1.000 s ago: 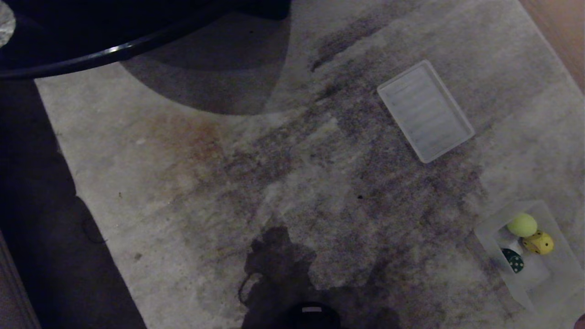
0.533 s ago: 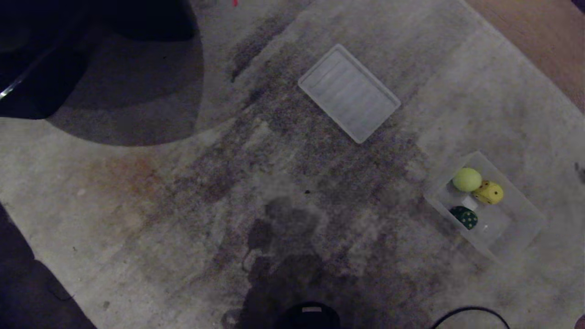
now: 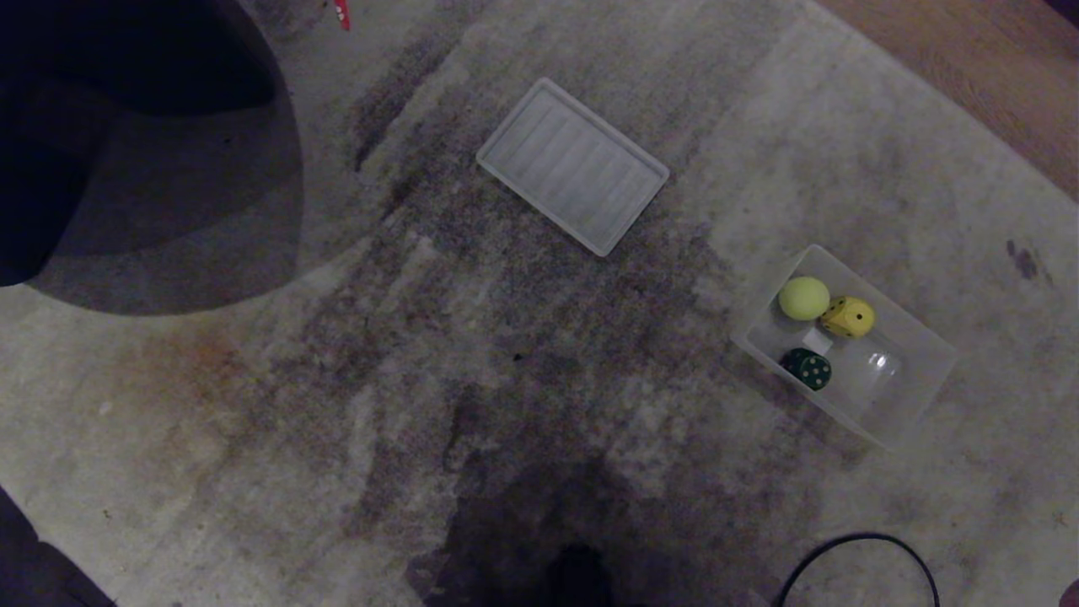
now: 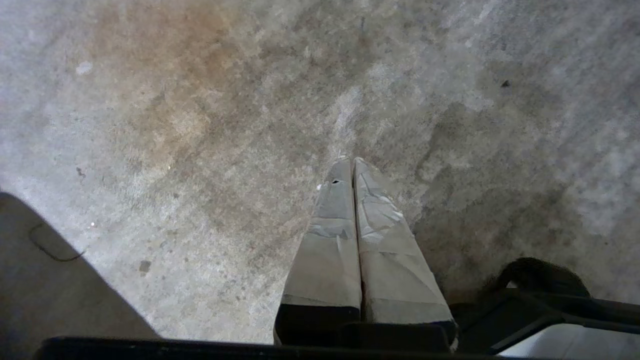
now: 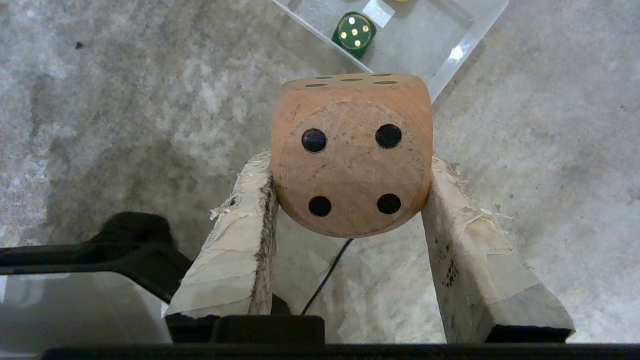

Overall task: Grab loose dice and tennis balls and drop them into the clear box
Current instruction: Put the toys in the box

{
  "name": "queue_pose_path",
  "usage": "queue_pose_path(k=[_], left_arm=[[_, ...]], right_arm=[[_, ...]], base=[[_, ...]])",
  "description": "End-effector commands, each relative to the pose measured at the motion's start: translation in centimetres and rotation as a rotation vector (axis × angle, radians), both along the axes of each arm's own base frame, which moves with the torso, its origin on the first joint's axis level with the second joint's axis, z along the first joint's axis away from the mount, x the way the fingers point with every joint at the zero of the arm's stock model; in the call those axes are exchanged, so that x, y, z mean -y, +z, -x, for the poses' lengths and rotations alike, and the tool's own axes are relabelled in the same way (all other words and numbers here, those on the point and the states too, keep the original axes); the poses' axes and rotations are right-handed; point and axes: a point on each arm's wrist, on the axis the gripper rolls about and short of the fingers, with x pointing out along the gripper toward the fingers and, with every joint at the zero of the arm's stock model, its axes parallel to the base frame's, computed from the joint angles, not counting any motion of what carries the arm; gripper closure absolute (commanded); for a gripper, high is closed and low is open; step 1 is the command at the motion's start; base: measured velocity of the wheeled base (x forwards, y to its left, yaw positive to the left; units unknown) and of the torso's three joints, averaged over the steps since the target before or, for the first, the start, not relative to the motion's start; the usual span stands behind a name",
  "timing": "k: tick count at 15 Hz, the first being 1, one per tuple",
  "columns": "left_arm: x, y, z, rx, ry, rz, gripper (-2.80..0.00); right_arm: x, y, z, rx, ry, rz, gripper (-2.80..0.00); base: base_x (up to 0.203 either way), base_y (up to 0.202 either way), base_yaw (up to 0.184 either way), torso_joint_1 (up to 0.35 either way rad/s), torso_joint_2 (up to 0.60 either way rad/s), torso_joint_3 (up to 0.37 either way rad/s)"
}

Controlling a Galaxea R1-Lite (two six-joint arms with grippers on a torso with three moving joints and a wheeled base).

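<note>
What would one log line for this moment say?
right claw: holds tan die | left claw: shut, empty | clear box: tennis ball, yellow die, green die

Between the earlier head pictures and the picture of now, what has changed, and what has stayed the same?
Only the camera moved: the robot's base turned, so the whole scene slid leftward and upward in the head view. Nothing was taken hold of or let go. The ribbed lid keeps its place by the clear box, which keeps the tennis ball, yellow die and dark green die.
</note>
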Motion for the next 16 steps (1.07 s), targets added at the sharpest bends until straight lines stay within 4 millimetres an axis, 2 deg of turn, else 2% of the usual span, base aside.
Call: queue_pose_path(k=[1, 12, 14, 16], left_arm=[[0.0, 0.0, 0.0, -0.002, -0.002, -0.004, 0.00], [0.0, 0.0, 0.0, -0.002, 0.001, 0.006, 0.00], [0.0, 0.0, 0.0, 0.000, 0.001, 0.007, 0.00], [0.0, 0.0, 0.0, 0.000, 0.001, 0.007, 0.00]], right_arm=[[0.0, 0.0, 0.0, -0.001, 0.001, 0.001, 0.00], [0.0, 0.0, 0.0, -0.001, -0.004, -0.004, 0.00], [0.0, 1.1, 0.0, -0.002, -0.012, -0.006, 0.00], [0.1, 3.3, -0.8, -0.059, -0.036, -0.021, 0.00]], base=[[0.000, 0.000, 0.000, 0.005, 0.00, -0.126], [0.000, 0.000, 0.000, 0.003, 0.00, -0.162], [0.000, 0.000, 0.000, 0.000, 0.00, -0.018], [0.000, 0.000, 0.000, 0.000, 0.00, 0.000]])
